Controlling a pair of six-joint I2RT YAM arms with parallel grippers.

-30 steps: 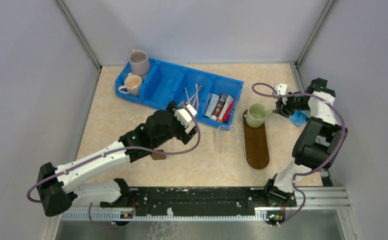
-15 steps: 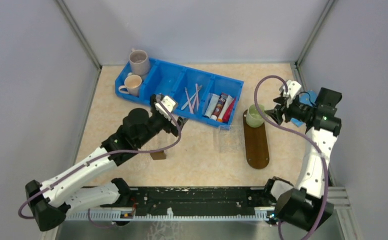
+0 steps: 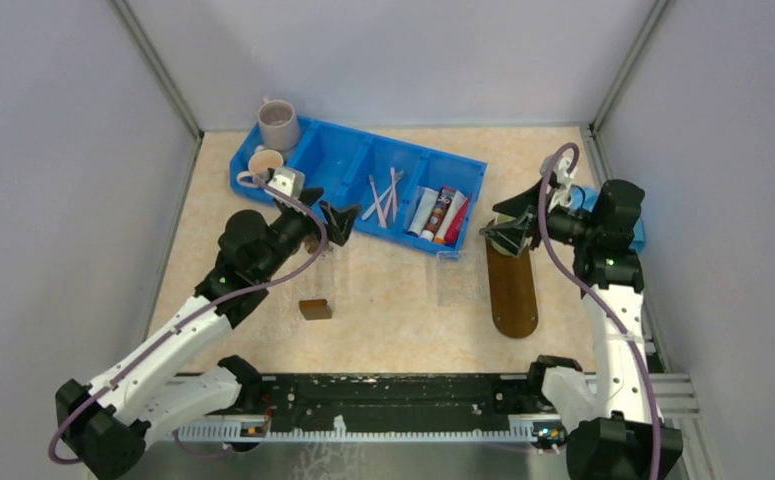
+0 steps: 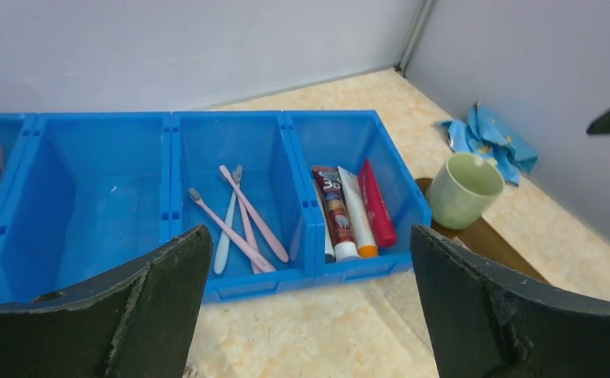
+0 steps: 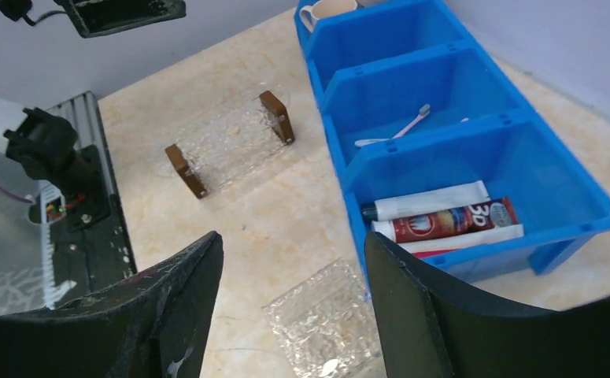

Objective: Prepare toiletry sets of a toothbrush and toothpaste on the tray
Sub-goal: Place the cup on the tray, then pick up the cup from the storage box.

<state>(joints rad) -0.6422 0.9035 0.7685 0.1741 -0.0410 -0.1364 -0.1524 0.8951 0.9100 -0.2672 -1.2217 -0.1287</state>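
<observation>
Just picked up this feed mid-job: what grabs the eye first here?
The bright blue bin across the far side stands out, with pink and white toothbrushes in one compartment and toothpaste tubes in the rightmost one beside it. To its right lies the dark brown tray, bare of any set, with a pale green mug on its far end. Both hang open: the left gripper before the bin, the right gripper by the tray's far end.

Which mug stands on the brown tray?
The pale green mug, at the tray end; the grey mug and the cream mug are at the blue bin.
</observation>
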